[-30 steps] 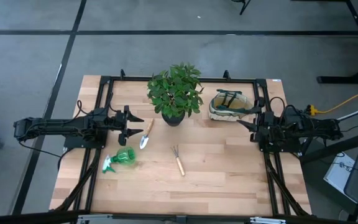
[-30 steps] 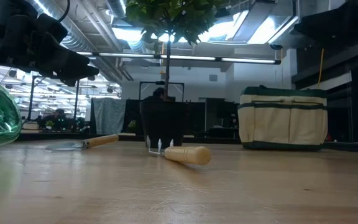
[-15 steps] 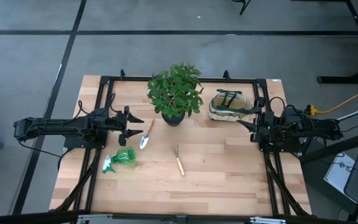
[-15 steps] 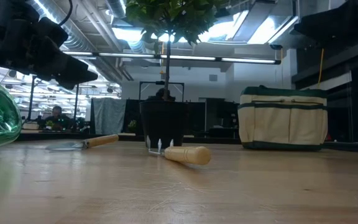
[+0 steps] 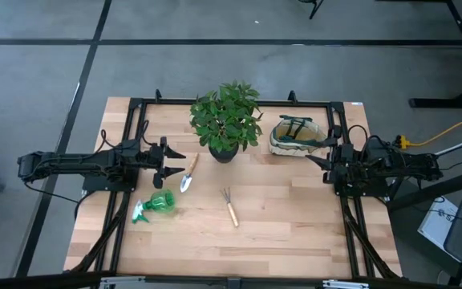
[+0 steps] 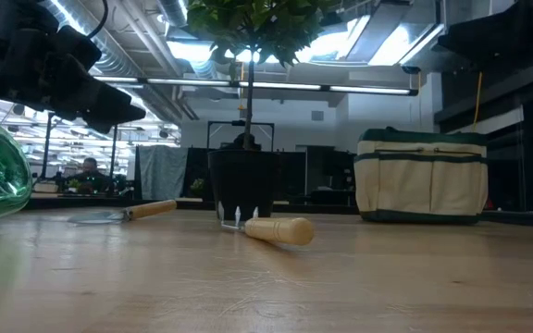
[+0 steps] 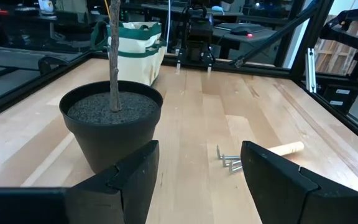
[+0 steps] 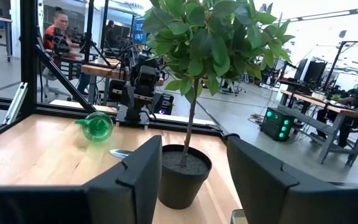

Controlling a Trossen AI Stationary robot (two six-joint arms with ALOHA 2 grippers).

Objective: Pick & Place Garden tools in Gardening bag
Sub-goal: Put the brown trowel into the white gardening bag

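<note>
Left gripper (image 5: 175, 161) sits at centre-left of the high view, jaws apart and holding nothing, just beside the handle end of the trowel (image 5: 188, 173). Right gripper (image 5: 315, 158) sits at centre-right, jaws likewise apart and empty, just below the gardening bag (image 5: 296, 136). Compared with the frames from a second ago, nothing on the bench (image 5: 295, 225) has shifted: both arms keep the same pose and every tool lies where it was. Judgement: the task has not started in earnest; no tool has been lifted and, as far as the high view shows, none lies in the bag. Outward from the left gripper: the green spray bottle (image 5: 156, 205) lies on its side at lower left, the hand rake (image 5: 229, 205) lies near mid-frame, and the potted plant (image 5: 225, 119) stands at upper centre between the two arms. Pruning shears cannot be made out in any view. The high view alone gives the full layout. The low view adds that the bag stands upright and that the rake handle lies in front of the pot. The left wrist view shows the rake prongs (image 7: 229, 160) and the pot soil. The right wrist view shows people seated in the room beyond.
</note>
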